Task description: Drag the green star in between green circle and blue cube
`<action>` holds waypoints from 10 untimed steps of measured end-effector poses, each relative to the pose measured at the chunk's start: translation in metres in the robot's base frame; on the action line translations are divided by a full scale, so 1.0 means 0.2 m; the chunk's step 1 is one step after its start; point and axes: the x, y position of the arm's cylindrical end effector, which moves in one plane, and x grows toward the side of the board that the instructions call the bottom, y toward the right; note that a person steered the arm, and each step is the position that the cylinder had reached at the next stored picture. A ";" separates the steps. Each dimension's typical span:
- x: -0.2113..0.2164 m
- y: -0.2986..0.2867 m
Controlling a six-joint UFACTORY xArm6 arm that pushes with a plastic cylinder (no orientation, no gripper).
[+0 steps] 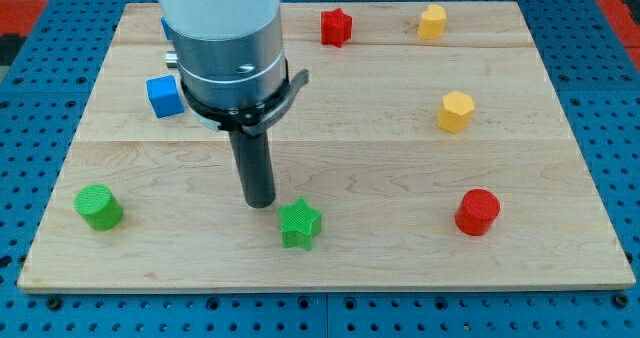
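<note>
no readable text, no labels anywhere

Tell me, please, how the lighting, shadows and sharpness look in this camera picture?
Camera view: even, bright light; soft, short shadows under the green star and red cylinder. Camera view: a faint sheen on the arm's metal collar, no strong glare on the board. Camera view: all sharp, my tip included, just left of the star.

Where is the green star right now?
The green star sits near the view's bottom, about the middle of the board, just right of and below my tip.
</note>
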 end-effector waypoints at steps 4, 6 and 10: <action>0.03 0.69; 0.31 0.57; 0.23 0.23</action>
